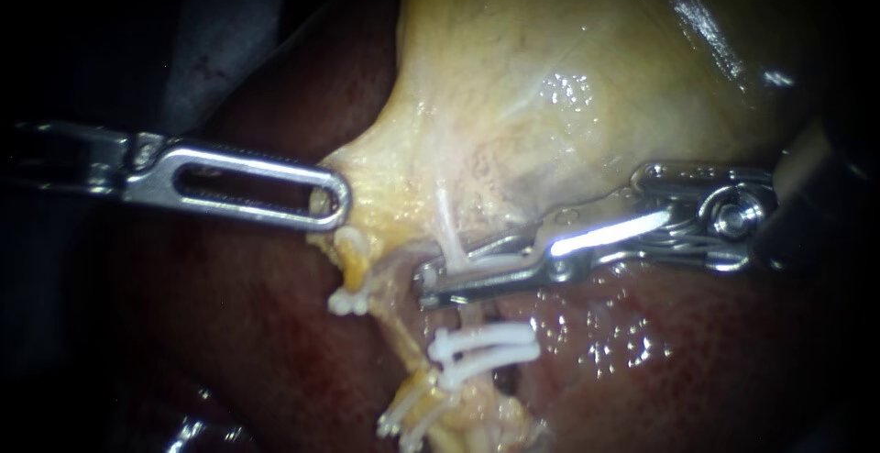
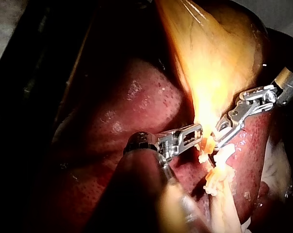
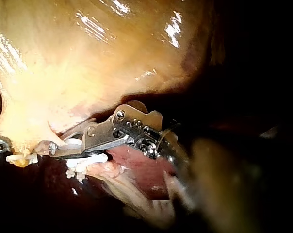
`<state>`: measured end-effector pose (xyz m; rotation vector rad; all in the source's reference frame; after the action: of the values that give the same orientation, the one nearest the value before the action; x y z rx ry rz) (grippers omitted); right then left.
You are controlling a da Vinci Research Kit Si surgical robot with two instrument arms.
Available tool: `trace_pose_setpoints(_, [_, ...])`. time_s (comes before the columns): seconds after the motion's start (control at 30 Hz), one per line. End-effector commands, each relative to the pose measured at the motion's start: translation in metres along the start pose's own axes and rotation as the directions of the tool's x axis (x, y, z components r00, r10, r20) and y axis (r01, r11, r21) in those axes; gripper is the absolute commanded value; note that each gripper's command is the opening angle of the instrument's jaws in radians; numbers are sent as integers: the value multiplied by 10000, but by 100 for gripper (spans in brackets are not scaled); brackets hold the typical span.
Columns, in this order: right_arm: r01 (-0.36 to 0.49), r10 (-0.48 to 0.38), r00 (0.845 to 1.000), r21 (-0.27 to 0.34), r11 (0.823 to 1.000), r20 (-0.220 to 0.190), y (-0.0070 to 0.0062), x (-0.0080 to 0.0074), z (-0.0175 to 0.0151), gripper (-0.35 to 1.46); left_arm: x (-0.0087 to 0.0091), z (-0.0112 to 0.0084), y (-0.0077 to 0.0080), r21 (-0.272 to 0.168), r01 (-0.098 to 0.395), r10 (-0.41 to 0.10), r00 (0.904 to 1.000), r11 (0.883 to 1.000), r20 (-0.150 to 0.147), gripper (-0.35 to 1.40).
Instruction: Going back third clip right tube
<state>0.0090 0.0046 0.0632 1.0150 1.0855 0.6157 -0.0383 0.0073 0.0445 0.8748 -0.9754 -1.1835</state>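
Note:
My right instrument (image 1: 431,286) comes in from the right. Its jaws stand slightly apart around the pale right tube (image 1: 449,233), just under the gallbladder (image 1: 550,68). A white clip (image 1: 500,248) lies between them, close to the upper jaw. Two more white clips (image 1: 486,348) sit lower on the same tube. My left instrument (image 1: 332,204) has its slotted jaws shut on the gallbladder's narrow end, above the left tube (image 1: 353,265). In the right wrist view, the right instrument (image 3: 54,148) sits over the clips (image 3: 86,162).
Dark red liver (image 1: 238,325) lies under and around both tubes. The left tube carries a white clip (image 1: 344,303), and further clips (image 1: 403,421) show lower down. In the left wrist view both instruments' jaws (image 2: 197,133) (image 2: 219,136) nearly meet at the gallbladder's neck.

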Motion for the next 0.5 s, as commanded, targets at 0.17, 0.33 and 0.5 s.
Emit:
trace_pose_setpoints(0.17, [-9,9,10000,-10,10000,-2,0,0,0,-35,1,1,0,-17,-3,3,10000,10000,9,-35])
trace_pose_setpoints(0.33, [-9,9,10000,-10,10000,-2,0,0,1,-35,1,2,-1,-21,-3,3,10000,10000,14,-35])
trace_pose_setpoints(0.5, [56,-57,10000,-49,10000,-63,0,0,4,2,2,2,-1,-24,-2,2,10000,10000,17,-35])
